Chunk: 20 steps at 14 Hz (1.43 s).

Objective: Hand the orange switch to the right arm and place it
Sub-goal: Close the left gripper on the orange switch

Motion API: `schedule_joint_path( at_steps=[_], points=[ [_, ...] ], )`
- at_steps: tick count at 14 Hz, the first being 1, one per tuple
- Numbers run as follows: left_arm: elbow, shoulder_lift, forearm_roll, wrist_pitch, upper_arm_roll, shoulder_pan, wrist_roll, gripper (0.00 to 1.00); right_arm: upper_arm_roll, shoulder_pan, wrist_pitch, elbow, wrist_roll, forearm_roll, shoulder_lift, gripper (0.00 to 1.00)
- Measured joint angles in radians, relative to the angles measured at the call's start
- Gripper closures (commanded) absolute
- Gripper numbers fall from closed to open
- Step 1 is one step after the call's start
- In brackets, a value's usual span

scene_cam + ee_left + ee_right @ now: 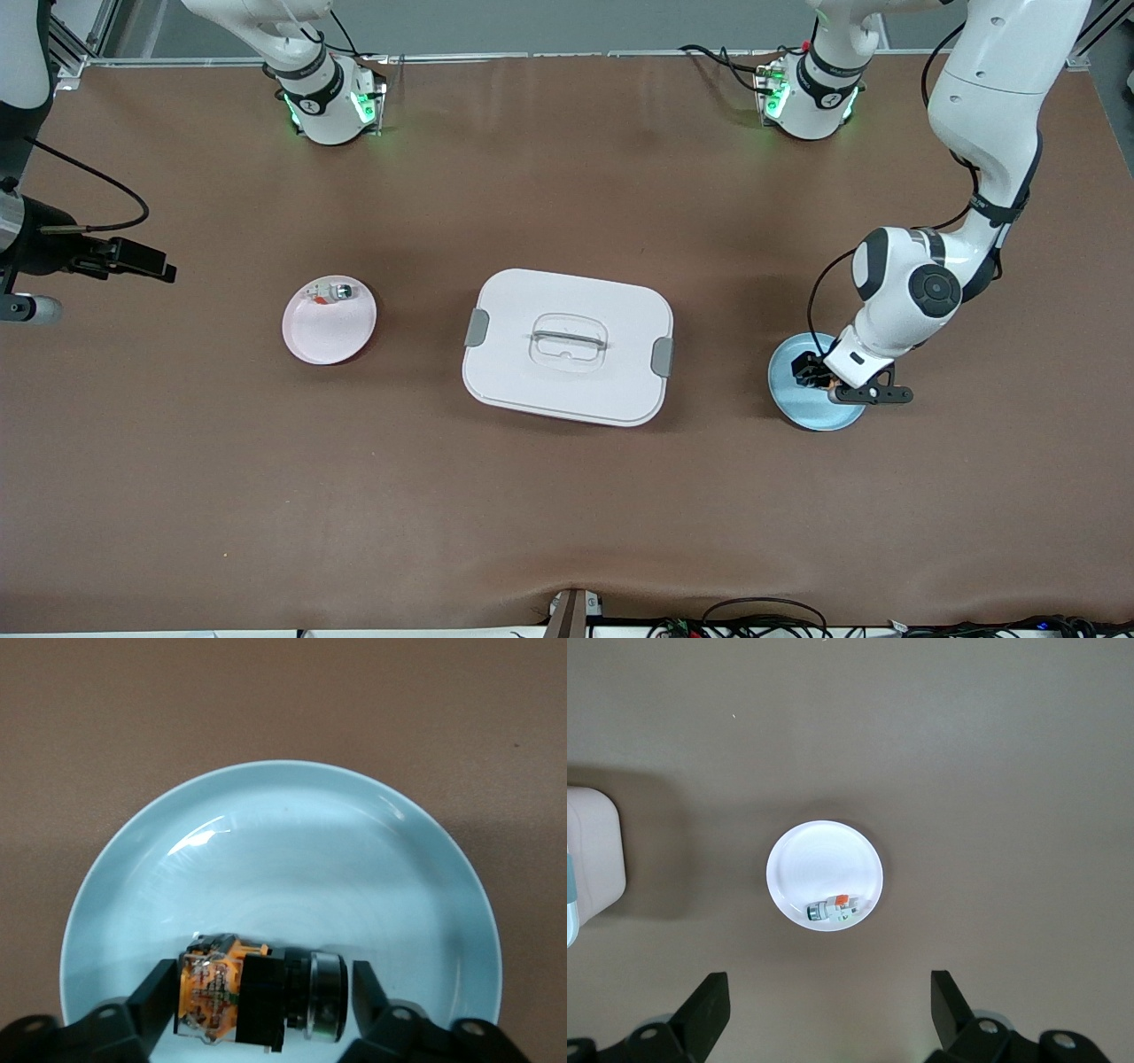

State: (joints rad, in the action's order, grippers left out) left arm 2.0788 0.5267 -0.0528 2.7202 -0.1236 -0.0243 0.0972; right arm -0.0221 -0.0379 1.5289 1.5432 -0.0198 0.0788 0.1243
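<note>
Starting at the right arm's end of the table: the right gripper (146, 261) is hanging high over the table edge, jaws spread wide with nothing between them, and the right arm (292, 53) is waiting. Its wrist camera is looking down on the pink plate (306, 341), which is carrying a whitish part with a green end (335, 291). That one is not the target.

Sitting mid-table is the white lidded box (567, 381), grey latches at both ends, untouched.

Moving to the left arm's end: the left gripper (264, 997) is sitting down in the blue plate (802, 412), fingers (155, 1001) straddling the orange switch (257, 1001). The switch is lying on its side on the plate, orange body toward one finger, black and metal end toward the other. One finger is looking to be touching the orange body; a small gap is showing at the other. Jaws are partly drawn in, but I cannot tell whether the grip is actually made.

Judging the step in hand: the pickup by the left arm, first part of the handover. Next move is calling for a firm squeeze on both ends, then a straight lift clear of the plate rim before carrying it toward the right arm. Risk: the rounded end slipping or the switch rolling if the squeeze lands off-centre.
</note>
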Motion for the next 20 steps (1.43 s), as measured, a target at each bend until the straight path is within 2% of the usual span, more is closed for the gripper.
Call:
schedule_joint_path(
  at_steps=[1,3,4,8,14,20],
  points=[
    [-0.001,0.000,0.000,0.000,0.000,0.000,0.000,0.74,0.000,0.000,0.000,0.000,0.000,0.000,0.000,0.00],
    [-0.002,0.000,0.000,0.000,0.000,-0.001,0.000,0.97,0.000,0.000,0.000,0.000,0.000,0.000,0.000,0.00],
    [-0.003,0.000,0.000,0.000,0.000,-0.001,0.000,1.00,0.000,0.000,0.001,0.000,0.002,0.000,0.000,0.00],
    [-0.018,-0.020,0.000,-0.014,0.000,-0.001,0.000,1.00,0.000,0.000,0.003,0.000,0.007,0.000,0.000,0.00],
    [-0.036,-0.135,0.000,-0.143,-0.016,0.001,0.018,1.00,0.000,0.000,0.004,0.000,0.007,0.000,0.000,0.00],
    [-0.094,-0.226,0.000,-0.300,-0.082,0.002,0.215,1.00,0.000,0.000,0.004,0.000,0.008,0.000,0.000,0.00]
  ],
)
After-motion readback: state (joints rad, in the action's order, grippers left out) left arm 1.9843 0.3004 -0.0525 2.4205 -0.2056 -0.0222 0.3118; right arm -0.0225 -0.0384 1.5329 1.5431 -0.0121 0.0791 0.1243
